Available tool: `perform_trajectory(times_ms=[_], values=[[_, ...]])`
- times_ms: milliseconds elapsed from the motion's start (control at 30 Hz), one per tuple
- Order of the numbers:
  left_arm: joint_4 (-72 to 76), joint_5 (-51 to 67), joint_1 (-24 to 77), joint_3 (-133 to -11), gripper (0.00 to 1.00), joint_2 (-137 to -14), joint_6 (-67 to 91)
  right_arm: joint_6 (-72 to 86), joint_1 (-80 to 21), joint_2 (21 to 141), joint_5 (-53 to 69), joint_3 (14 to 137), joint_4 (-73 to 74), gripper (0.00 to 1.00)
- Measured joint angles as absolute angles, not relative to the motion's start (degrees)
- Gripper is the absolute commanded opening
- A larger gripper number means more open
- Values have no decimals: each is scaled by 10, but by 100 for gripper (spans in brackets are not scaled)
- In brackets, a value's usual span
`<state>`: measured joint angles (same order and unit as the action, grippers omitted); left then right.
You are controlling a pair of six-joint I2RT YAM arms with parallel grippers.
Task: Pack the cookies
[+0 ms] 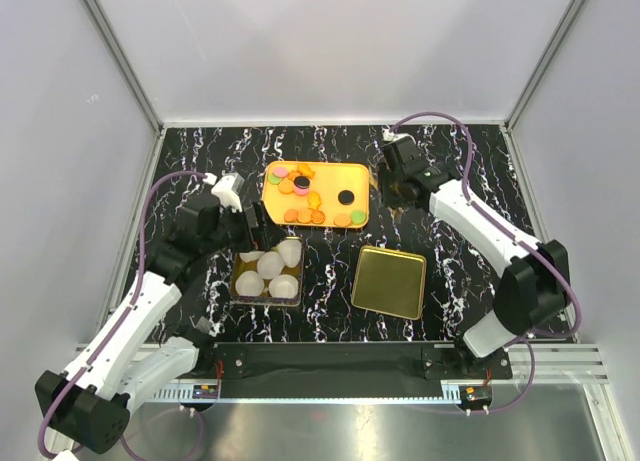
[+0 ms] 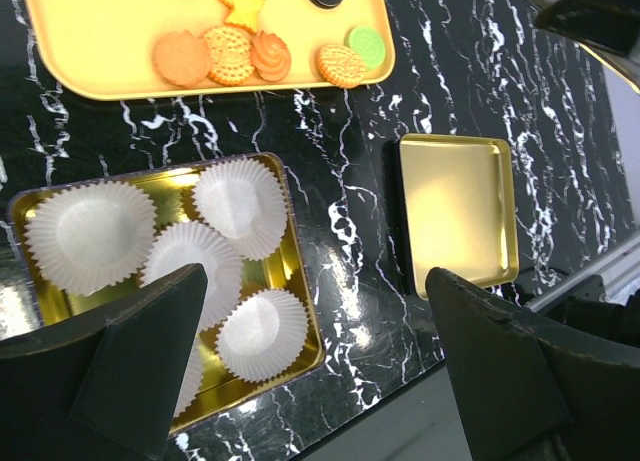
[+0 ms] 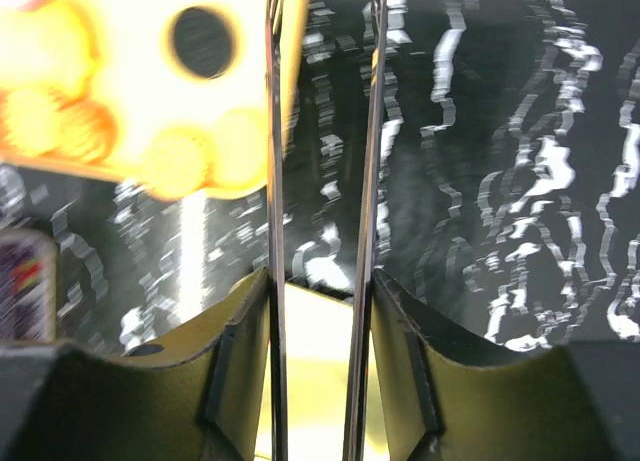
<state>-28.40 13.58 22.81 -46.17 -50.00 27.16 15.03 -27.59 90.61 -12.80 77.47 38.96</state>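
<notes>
The cookies (image 1: 310, 196) lie loose on an orange tray (image 1: 352, 175) at the middle back; they are mostly orange, with a few black, green and pink. In the left wrist view a row of cookies (image 2: 230, 53) shows at the top. My left gripper (image 1: 245, 224) (image 2: 320, 321) is open and empty, hovering over the gold tin (image 1: 236, 281) of white paper cups (image 2: 92, 231). My right gripper (image 1: 400, 189) (image 3: 320, 281) holds a pair of thin metal tongs (image 3: 273, 181), at the tray's right edge. The view there is blurred, with a black cookie (image 3: 200, 41) to the left of the blades. The tongs' tips are out of view.
A square gold lid (image 1: 388, 281) (image 2: 455, 211) lies on the black marble table (image 1: 460, 251), right of the tin. Grey walls close in three sides. The arm bases and a black rail (image 1: 330, 361) run along the near edge.
</notes>
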Motion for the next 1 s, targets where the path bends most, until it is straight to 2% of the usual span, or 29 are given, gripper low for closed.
perform_trajectory(times_ms=[333,567,1000], values=[[-305,96,224,-482,99,-499,253,158,-356,879,-120,775,402,50],[-312,77,217,-482,99,-489,249,154,-356,917,-109,780,402,54],[-313,70,211,-482,99,-479,249,149,-356,965,-95,796,397,55]])
